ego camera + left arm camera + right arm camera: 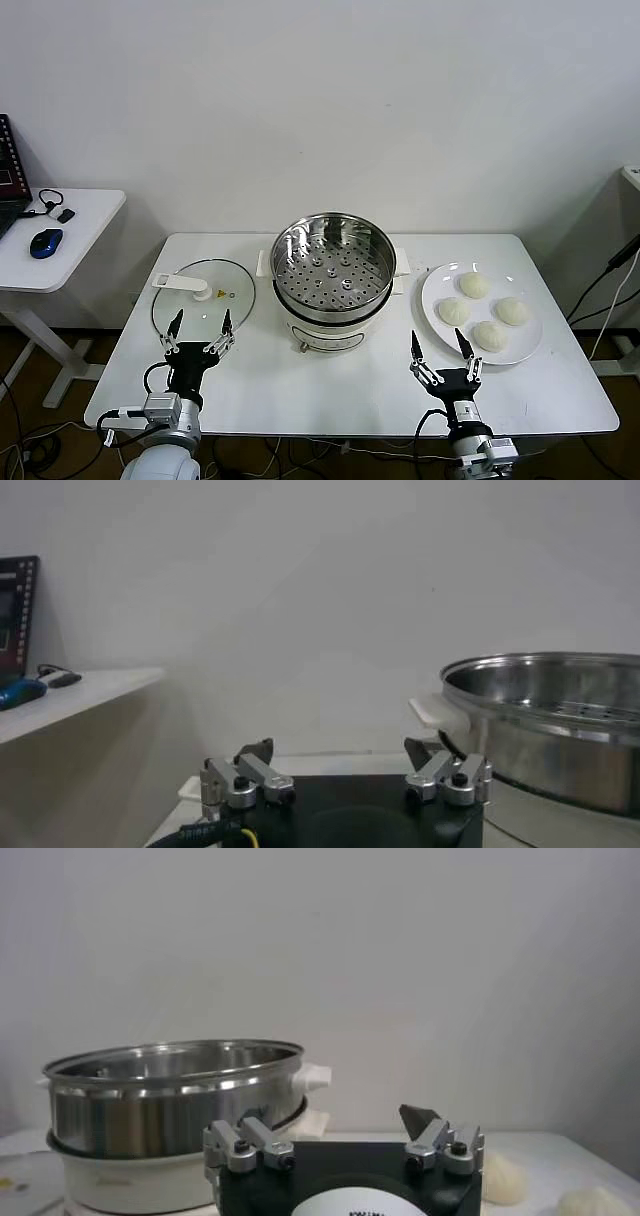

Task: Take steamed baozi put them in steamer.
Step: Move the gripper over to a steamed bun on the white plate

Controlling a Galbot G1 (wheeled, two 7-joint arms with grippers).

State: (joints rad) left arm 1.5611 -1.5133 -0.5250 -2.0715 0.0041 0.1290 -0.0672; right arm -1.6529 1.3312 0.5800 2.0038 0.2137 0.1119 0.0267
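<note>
Still untouched: four baozi (483,311) on plate (436,288), both pincers spread, right pincer (439,345) near; soft dough may dent or slip short of steamer (333,258).

Even, bright overhead light fills the room, leaving only soft, faint shadows on the worktop (350,390) beneath the steamer (331,267). The steamer's polished rim and perforated floor carry pale glare. Both wrist views look dimmer and softly blurred, greyer than the head view.
</note>
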